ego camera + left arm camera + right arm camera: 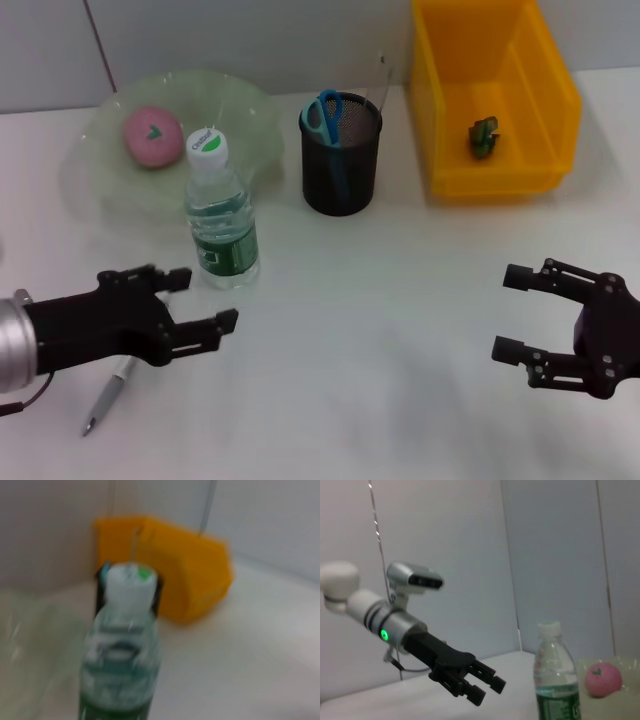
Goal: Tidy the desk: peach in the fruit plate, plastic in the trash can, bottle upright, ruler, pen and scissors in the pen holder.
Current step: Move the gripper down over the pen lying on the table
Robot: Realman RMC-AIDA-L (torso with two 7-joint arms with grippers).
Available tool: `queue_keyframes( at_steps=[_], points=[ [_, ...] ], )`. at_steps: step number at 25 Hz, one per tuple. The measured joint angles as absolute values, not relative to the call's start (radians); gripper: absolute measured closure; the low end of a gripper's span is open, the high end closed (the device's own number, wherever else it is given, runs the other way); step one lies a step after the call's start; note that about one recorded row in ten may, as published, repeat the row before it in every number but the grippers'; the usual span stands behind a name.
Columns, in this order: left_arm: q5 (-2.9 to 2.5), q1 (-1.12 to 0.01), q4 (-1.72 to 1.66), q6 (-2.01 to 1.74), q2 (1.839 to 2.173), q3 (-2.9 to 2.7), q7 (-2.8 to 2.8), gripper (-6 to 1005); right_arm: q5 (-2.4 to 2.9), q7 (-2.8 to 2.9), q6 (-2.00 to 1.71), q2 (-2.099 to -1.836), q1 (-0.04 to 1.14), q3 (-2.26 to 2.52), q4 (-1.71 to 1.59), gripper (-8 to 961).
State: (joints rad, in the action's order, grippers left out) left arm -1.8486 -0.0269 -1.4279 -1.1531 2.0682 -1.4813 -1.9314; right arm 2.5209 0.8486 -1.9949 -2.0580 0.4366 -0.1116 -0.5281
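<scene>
1. Bottle (221,210) upright, clear plastic, beside translucent fruit plate (250,110) holding pink peach (152,136).
2. Scissors (325,115) in black mesh pen holder (341,153); plastic (484,136) in yellow bin (495,96).
3. Pen (108,393) flat under left gripper (205,303), fingers spread, empty.
4. Right gripper (512,313) released, well apart.

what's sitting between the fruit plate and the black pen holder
The upright water bottle stands roughly between the fruit plate and the pen holder, nearer the robot and against the plate's front edge. The head view shows this.

Even, bright light falls on my white desk (400,350), with only faint soft shadows. My left wrist view is blurred, smearing the water bottle (120,655); the head view stays sharp.
</scene>
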Motion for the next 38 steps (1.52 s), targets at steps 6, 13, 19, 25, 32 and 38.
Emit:
queue_keyframes(
  at_steps=[6, 13, 19, 25, 32, 38],
  points=[
    [-2.289, -0.035, -1.672, -1.142, 2.069, -1.631, -2.446, 210, 2.521, 0.840, -1.981, -2.059, 0.432, -0.109, -0.577, 127],
    [-2.527, -0.098, -1.770, -1.251, 2.070, -1.667, -2.788, 210, 2.521, 0.817, -1.926, -2.061, 0.430, -0.108, -0.583, 127],
    [-2.628, -0.185, -1.809, -1.476, 2.079, -1.674, -2.879, 210, 2.521, 0.811, -1.890, -2.063, 0.432, -0.109, -0.572, 127],
    [-2.728, -0.226, -1.801, -1.590, 2.080, -1.651, -2.880, 211, 2.521, 0.808, -1.882, -2.068, 0.440, -0.112, -0.569, 128],
    [-2.758, -0.267, -1.715, -1.604, 2.080, -1.647, -2.881, 212, 2.509, 0.798, -1.866, -2.074, 0.440, -0.108, -0.554, 128],
    [-2.752, -0.311, -1.636, -1.600, 2.080, -1.653, -2.881, 213, 2.508, 0.798, -1.859, -2.074, 0.440, -0.108, -0.544, 128]
  ],
)
